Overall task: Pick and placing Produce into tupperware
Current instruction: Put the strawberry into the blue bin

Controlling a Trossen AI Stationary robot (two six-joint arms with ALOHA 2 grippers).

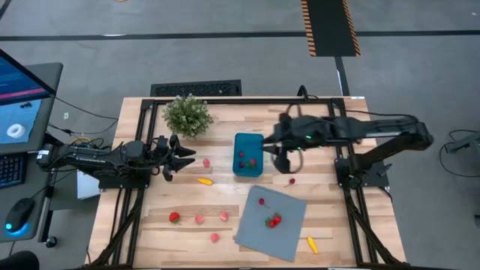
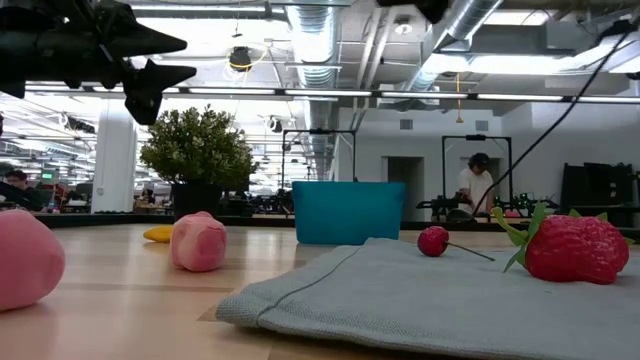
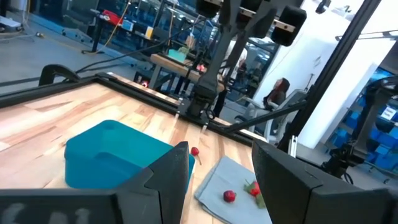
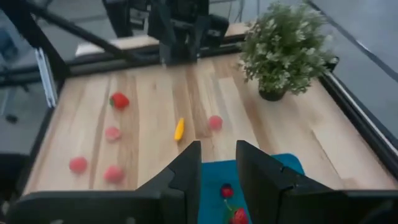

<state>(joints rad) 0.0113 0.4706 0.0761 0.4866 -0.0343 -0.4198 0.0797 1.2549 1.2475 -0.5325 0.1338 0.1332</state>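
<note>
- Your right gripper [image 1: 279, 152] hung just over the right edge of the tupperware [image 1: 247, 154], a smooth teal plastic tub with rounded corners sitting mid-table. Its fingers [image 4: 189, 163] were spread a little with nothing between them.
- Inside the tub you already had a couple of small red pieces [image 4: 236, 213] (glossy, strawberry-ish, one with a green leafy bit).
- Your left gripper [image 1: 178, 155] hovered above the wood to the left of the tub, near the potted plant [image 1: 187, 115]. Its blocky dark fingers [image 3: 171, 171] stood apart, holding nothing.
- The table [image 1: 150, 195] was pale planked wood with visible grain.
- The rest of the produce was scattered: a pink round one [image 1: 206, 163] and a yellow-orange elongated one [image 1: 205, 181] just left of the tub, then a red strawberry [image 1: 174, 217] and three matte pink balls [image 1: 200, 219] along the near side.
- A flat grey-blue sheet [image 1: 285, 206] lay tilted in front of the tub (looks like soft fabric with a stitched hem in the low view). On it sat two bumpy red strawberries with green leaves [image 1: 273, 220] and a tiny cherry-like ball [image 1: 261, 201] with a thin stem.
- Another small red piece [image 1: 292, 181] lay on bare wood just off the sheet, and a second yellow piece [image 1: 311, 244] sat beside the sheet's right corner.
</note>
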